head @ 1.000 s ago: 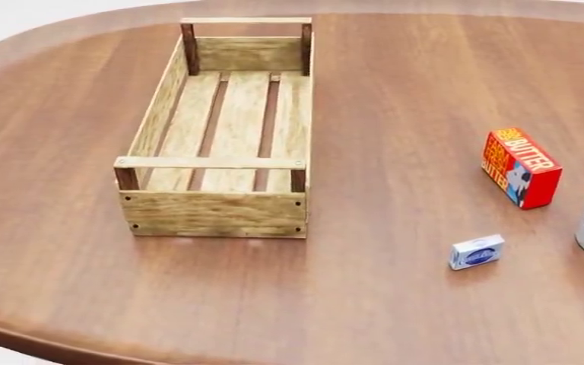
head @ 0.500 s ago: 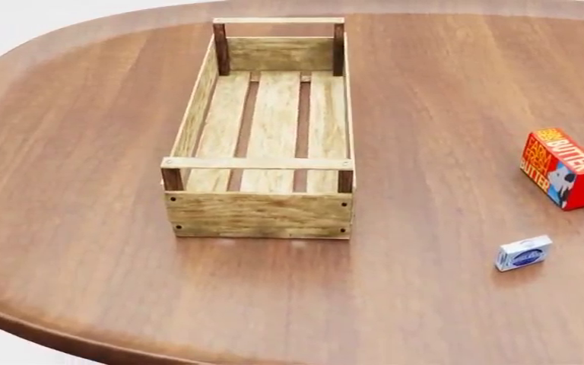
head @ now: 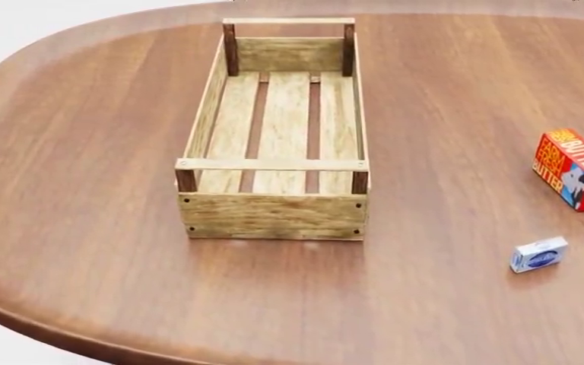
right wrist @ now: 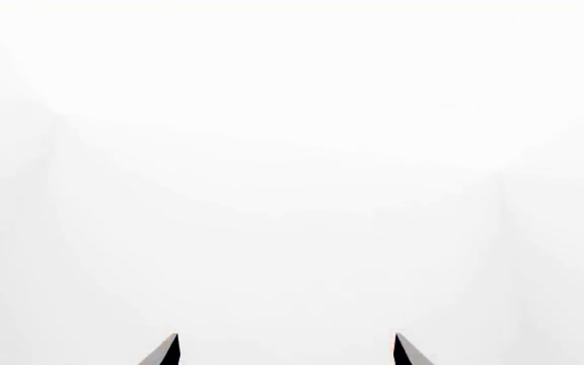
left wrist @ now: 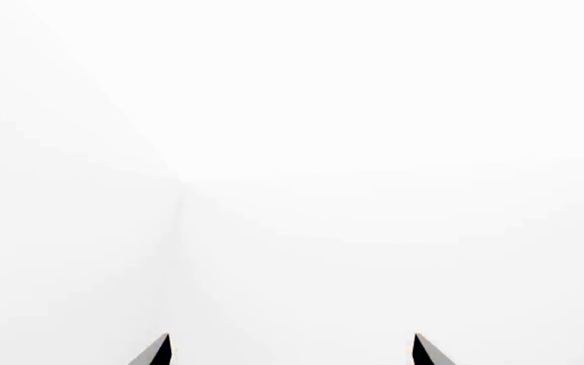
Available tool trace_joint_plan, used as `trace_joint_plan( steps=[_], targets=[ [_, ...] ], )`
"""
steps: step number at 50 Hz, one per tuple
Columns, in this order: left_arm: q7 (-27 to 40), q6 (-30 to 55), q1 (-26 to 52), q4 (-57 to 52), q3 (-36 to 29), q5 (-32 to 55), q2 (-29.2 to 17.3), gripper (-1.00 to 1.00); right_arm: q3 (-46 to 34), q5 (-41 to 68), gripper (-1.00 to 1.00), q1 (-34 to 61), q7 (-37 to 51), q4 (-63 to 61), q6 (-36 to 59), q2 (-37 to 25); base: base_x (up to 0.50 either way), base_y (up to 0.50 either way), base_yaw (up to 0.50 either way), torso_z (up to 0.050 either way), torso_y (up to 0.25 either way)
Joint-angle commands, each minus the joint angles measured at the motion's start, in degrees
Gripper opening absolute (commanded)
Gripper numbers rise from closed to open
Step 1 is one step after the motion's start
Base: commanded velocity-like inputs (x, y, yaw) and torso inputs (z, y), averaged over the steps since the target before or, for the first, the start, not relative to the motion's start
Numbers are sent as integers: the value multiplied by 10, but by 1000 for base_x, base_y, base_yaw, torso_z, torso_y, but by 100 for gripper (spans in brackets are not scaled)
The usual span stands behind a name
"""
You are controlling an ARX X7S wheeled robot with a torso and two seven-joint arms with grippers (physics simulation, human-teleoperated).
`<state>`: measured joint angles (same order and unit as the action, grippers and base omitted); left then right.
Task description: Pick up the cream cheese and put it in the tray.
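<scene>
Two grippers, left [left wrist: 290, 353] and right [right wrist: 284, 353], parted, empty. View shifted left; cream cheese [head: 538, 255] nearer frame edge; tray [head: 271, 215] centred; reach pending.

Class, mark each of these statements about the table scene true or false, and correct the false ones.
1. The tray has nothing in it. True.
2. The cream cheese already lies inside the tray. False: it lies on the table, off to the tray's right in the head view.
3. The butter box stands farther from the robot than the cream cheese. True.
4. The left gripper is shut on the cream cheese. False: its fingertips stand apart with nothing between them, facing blank white.
5. The right gripper hangs just above the tray. False: its wrist view shows only white, and no arm appears in the head view.
</scene>
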<state>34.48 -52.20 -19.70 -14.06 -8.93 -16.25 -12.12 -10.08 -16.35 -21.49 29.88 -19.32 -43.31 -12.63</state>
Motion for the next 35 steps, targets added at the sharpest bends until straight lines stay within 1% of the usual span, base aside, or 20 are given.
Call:
trace_joint_plan(
  steps=[1, 35],
  targets=[
    [7, 1, 2, 1, -4, -2, -4, 100, -4, -18, 100, 0, 7, 5, -10, -3, 117, 47, 0, 0, 0],
    [30, 1, 2, 0, -12, -8, -16, 100, -11, 1, 100, -1, 22, -3, -5, -17, 120, 17, 0, 0, 0]
  ],
)
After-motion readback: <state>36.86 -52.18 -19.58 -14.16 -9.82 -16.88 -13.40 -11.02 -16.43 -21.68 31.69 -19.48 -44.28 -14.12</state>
